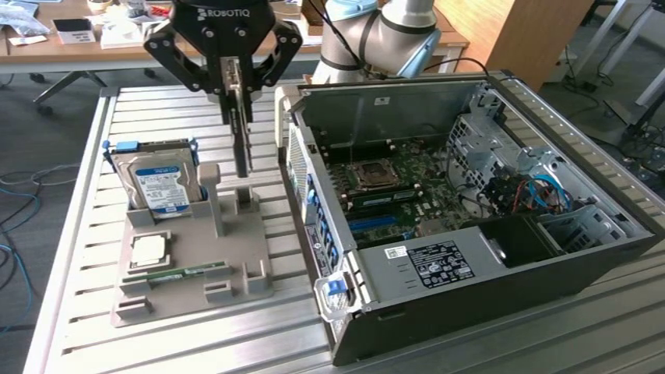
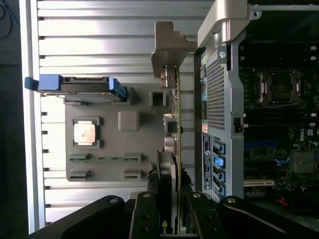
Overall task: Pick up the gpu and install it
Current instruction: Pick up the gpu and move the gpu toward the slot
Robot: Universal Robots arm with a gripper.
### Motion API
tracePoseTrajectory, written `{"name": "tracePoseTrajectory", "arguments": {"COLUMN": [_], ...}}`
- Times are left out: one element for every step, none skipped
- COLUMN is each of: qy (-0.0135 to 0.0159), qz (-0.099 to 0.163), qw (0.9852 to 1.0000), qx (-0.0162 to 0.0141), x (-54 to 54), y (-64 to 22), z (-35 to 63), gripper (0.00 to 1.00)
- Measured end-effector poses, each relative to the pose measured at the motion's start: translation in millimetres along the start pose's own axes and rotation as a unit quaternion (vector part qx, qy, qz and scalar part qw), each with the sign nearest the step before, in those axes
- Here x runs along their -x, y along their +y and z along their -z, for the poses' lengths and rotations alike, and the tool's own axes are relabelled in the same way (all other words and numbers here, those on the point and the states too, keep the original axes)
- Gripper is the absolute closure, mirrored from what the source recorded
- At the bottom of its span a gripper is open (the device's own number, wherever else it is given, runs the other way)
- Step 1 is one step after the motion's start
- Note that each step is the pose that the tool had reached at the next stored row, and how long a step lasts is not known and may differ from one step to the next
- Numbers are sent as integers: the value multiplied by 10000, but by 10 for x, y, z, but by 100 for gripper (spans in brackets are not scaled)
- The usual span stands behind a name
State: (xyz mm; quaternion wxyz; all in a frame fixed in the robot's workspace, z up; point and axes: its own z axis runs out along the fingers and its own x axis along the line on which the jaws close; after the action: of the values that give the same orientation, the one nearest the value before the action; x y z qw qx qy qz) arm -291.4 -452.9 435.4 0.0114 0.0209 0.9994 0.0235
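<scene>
The gpu [image 1: 242, 148] hangs edge-on and upright from my gripper [image 1: 238, 92], which is shut on its upper edge. Its lower end is well above the grey parts holder [image 1: 187, 292], to the exterior view's left of the open computer case [image 1: 499, 280]. In the wrist view the gpu [image 2: 172, 149] runs away from my gripper [image 2: 168, 209] as a thin dark board ending in a silver bracket [image 2: 167, 47], beside the case's perforated rear wall [image 2: 215, 89]. The motherboard [image 1: 406, 179] lies exposed inside the case.
On the holder stand a silver hard drive [image 1: 164, 183] with a blue-white label, a processor chip [image 1: 149, 249] and a green memory stick [image 1: 177, 274]. The case's metal side rim [image 1: 296, 140] rises close beside the hanging card. Desks with clutter lie behind the slatted table [image 1: 83, 234].
</scene>
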Motion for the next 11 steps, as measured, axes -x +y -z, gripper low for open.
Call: {"name": "tracePoseTrajectory", "arguments": {"qy": [0, 0, 0, 0, 0, 0, 0, 0, 0, 0, 0], "qz": [0, 0, 0, 0, 0, -1, -1, 0, -1, -1, -1], "qw": [10000, 10000, 10000, 10000, 10000, 10000, 10000, 10000, 10000, 10000, 10000], "qx": [0, 0, -1, -1, 0, 0, 0, 0, 0, 0, 0], "x": [4, 9, 14, 19, 25, 32, 38, 45, 52, 59, 66], "y": [0, 0, 1, 1, 1, 2, 2, 2, 2, 3, 3], "z": [0, 0, 0, 0, -1, -1, -1, -1, -1, -1, -1], "gripper": [73, 73, 73, 73, 73, 73, 73, 73, 73, 73, 73]}}
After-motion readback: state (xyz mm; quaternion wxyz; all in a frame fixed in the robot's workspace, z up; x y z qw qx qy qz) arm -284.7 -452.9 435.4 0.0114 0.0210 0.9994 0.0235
